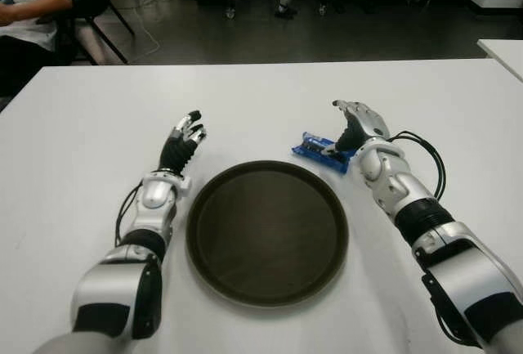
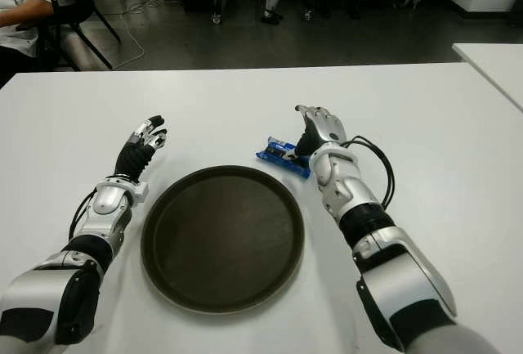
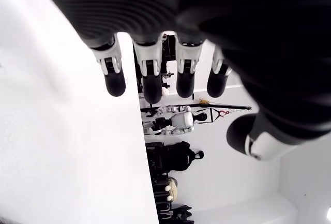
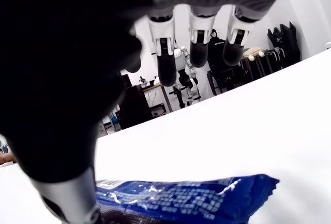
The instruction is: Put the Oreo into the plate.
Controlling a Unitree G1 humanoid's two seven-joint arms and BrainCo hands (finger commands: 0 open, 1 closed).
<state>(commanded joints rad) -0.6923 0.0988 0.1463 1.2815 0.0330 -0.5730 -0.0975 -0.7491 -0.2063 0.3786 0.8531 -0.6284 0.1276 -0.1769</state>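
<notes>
One big white table (image 1: 98, 125) carries everything, with a round dark plate (image 1: 267, 231) sitting in the middle between the robot's two arms and nothing on it. Right hand (image 1: 353, 125) is up by the plate's far right edge, fingers loose and spread over the blue Oreo pack (image 1: 319, 150), thumb down beside it but not gripping, so the pack lies flat on the table just off the plate's rim. Left hand (image 1: 183, 143) shows near the plate's far left, fingers (image 3: 115, 76) straight and holding nothing.
</notes>
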